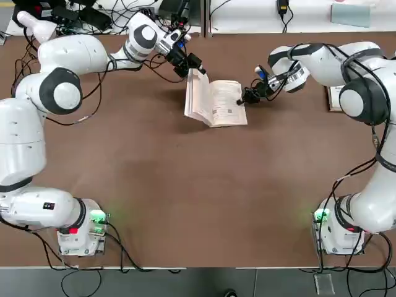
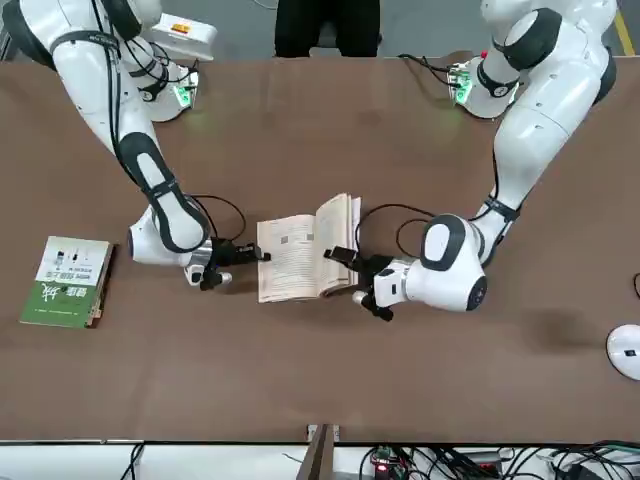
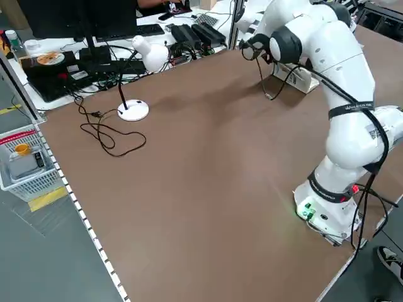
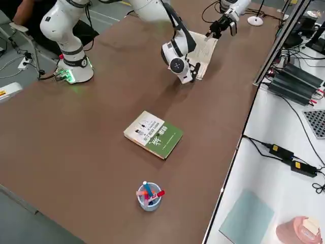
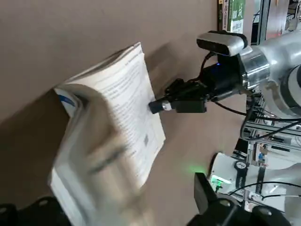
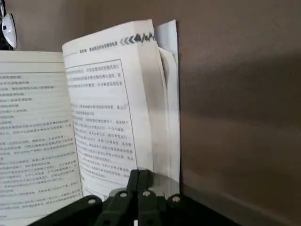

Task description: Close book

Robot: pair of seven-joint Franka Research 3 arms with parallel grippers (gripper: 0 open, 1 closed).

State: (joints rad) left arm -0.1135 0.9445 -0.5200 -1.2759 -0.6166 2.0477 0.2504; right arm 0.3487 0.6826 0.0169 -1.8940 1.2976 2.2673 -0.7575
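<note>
- We see the book (image 1: 229,104) open in the upper middle of the top view, its spine running roughly up and down the frame, its left-hand leaves raised.
- We judge the right gripper (image 1: 243,100), fingers pressed together at the page's right edge, is steadying that side.
- At the book's upper left, the left gripper (image 1: 190,64) has its fingers spread around the raised leaves, probably to swing them rightward; blur leaves us unsure of contact.
- The green-and-white book (image 2: 68,282) lies at the front view's left, out of the way.
</note>
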